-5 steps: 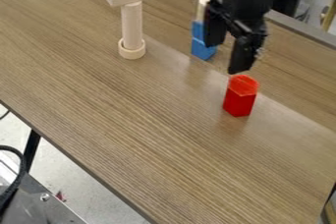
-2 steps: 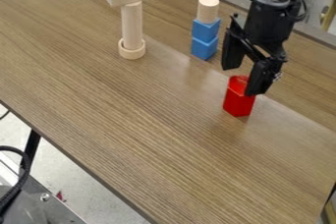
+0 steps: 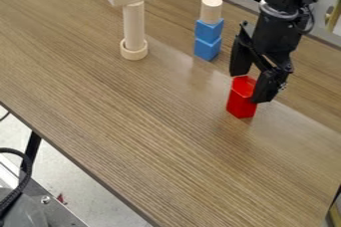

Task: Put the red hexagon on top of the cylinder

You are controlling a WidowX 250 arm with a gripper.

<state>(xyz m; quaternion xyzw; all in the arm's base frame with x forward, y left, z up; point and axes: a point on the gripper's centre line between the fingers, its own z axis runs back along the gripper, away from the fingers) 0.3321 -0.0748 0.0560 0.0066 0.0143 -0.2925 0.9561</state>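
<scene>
We see a black arm (image 3: 275, 37), upper right of the frame. We note a grey ring (image 3: 278, 13) round it, and a thin black cable (image 3: 311, 22) curving down its right side. We get a black gripper (image 3: 250, 88) too: chunky, blocky fingers (image 3: 240, 62), angular linkage, small pale metallic bits (image 3: 283, 85) by the right-hand one.

Claw (image 3: 250, 87) now lower, down at the red hexagon (image 3: 240, 104)

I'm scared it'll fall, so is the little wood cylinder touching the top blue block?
Touching. The camera view shows the small wooden cylinder standing on the upper blue block with no gap.
</scene>
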